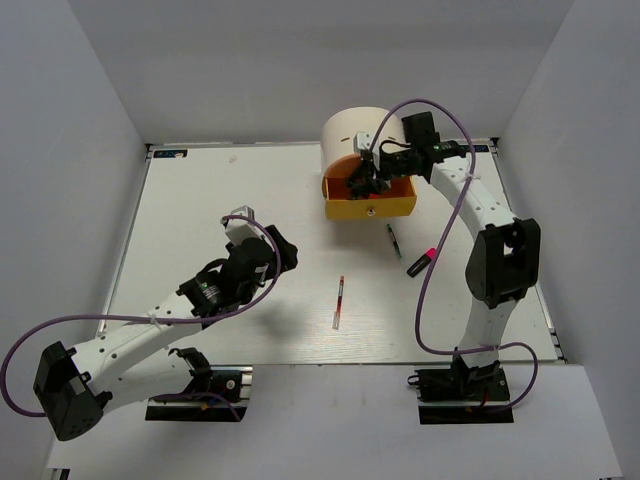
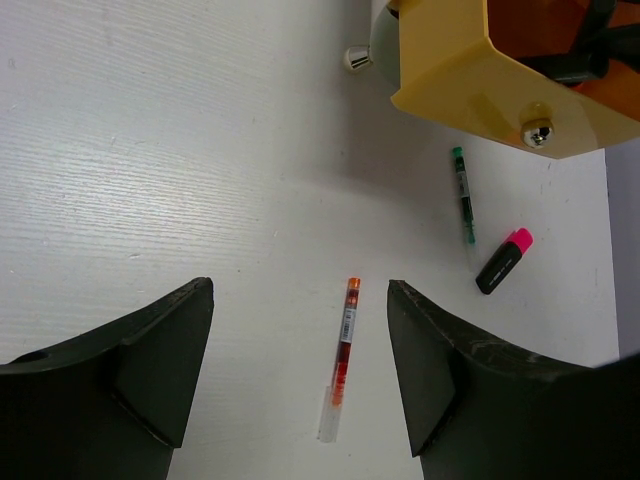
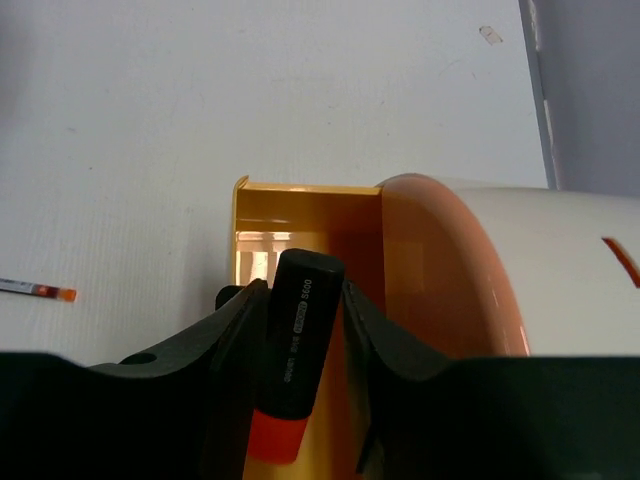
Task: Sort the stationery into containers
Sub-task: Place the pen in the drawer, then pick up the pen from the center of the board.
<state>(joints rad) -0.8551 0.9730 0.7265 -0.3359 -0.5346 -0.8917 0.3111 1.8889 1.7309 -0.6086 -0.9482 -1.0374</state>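
Observation:
The cream cylindrical desk unit [image 1: 355,130] stands at the back, its yellow drawer [image 1: 372,208] pulled open. My right gripper [image 1: 362,183] is over that drawer, shut on a black highlighter with an orange end [image 3: 296,350]. A thin red pen [image 1: 339,300] lies mid-table; it also shows in the left wrist view [image 2: 343,350]. A thin dark pen [image 1: 393,240] and a pink-ended highlighter [image 1: 421,261] lie right of it. My left gripper [image 2: 300,370] is open and empty, above the table with the red pen between its fingers in view.
The open drawer's front with its small knob [image 2: 538,133] overhangs the table near the dark pen [image 2: 463,193] and the pink highlighter [image 2: 503,261]. White walls enclose the table on the left, back and right.

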